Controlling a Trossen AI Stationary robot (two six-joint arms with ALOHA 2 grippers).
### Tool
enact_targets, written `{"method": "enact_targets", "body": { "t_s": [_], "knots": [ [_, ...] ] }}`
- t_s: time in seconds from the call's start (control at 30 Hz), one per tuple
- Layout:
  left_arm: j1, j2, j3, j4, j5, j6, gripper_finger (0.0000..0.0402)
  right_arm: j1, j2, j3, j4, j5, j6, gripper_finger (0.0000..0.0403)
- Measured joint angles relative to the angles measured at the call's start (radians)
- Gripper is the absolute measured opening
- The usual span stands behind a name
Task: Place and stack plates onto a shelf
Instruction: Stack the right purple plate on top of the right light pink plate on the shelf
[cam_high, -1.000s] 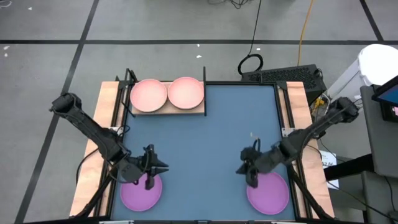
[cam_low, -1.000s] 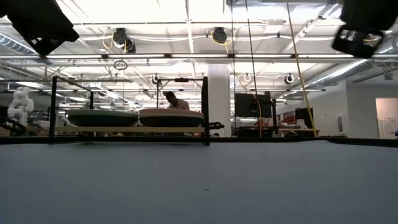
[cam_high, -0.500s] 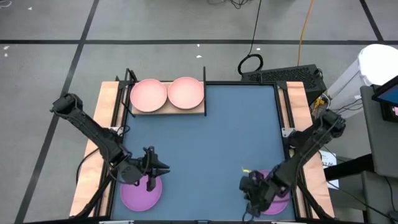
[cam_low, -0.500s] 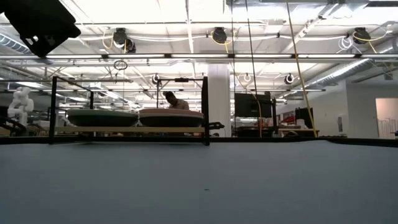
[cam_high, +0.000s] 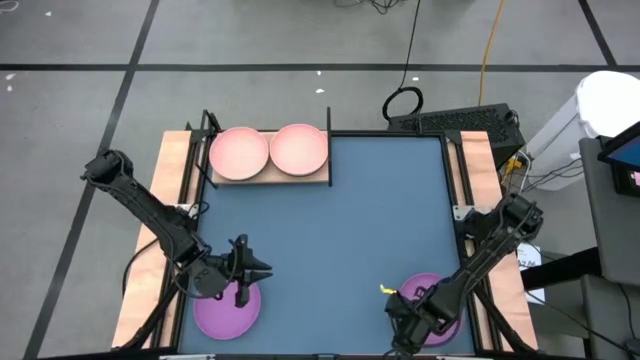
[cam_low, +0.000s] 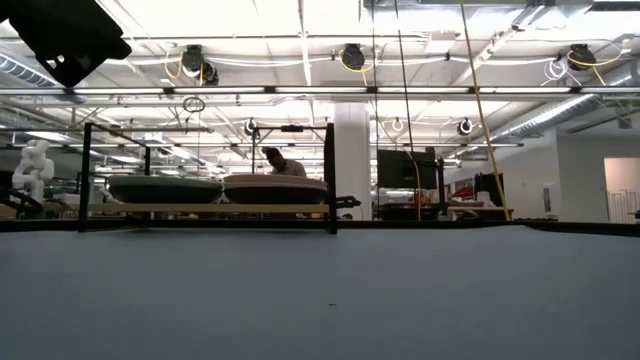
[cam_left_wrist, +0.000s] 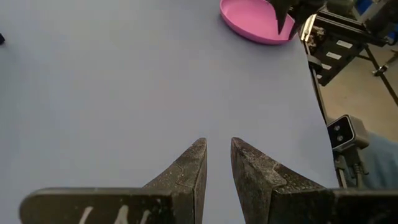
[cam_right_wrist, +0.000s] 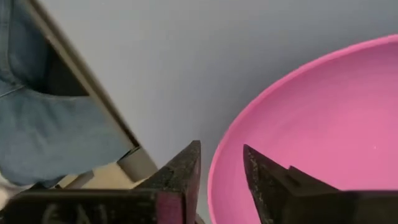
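Observation:
Two purple plates lie flat on the blue-grey mat near its near edge: one (cam_high: 222, 310) on the left, one (cam_high: 432, 296) on the right. My left gripper (cam_high: 264, 270) hovers just past the left plate's far rim, pointing to the table's right, fingers (cam_left_wrist: 217, 146) narrowly open and holding nothing. My right gripper (cam_high: 400, 322) is low at the right plate's near-left rim, open. The wooden shelf (cam_high: 318, 178) stands at the far left with two pink plates (cam_high: 240, 153) (cam_high: 299, 148) resting side by side on its board. The other plates are in view. My right gripper (cam_right_wrist: 221, 155) straddles the right purple plate's rim (cam_right_wrist: 217, 177), one finger (cam_right_wrist: 186, 171) outside over the mat and one (cam_right_wrist: 264, 177) over the plate's inside, slanting down toward the near edge. I cannot tell whether either finger touches the rim. The plate lies flat on the mat.
The mat's middle (cam_high: 340, 230) is bare. Black frame posts (cam_low: 331, 175) stand at the shelf's corners. The table's near edge rail (cam_right_wrist: 81, 81) and a person's denim-clad leg (cam_right_wrist: 37, 130) lie just beyond my right gripper. A keyboard (cam_high: 465, 122) sits past the far right corner.
My right gripper has swung from above the right plate's far-left rim toward the table's near edge and down, leaving the low view, and now sits at the plate's near-left rim. The left arm has kept still.

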Motion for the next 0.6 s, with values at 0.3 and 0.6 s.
{"method": "enact_targets", "body": {
  "t_s": [0.3, 0.6],
  "knots": [
    [0.000, 0.000, 0.000, -0.001, -0.009, 0.025, 0.0078, -0.001, 0.080, 0.000, -0.011, -0.080, 0.042, 0.0078],
    [0.002, 0.000, 0.000, -0.002, -0.023, 0.032, 0.0078, 0.001, 0.058, 0.020, -0.079, -0.074, 0.024, 0.0009]
  ]
}}
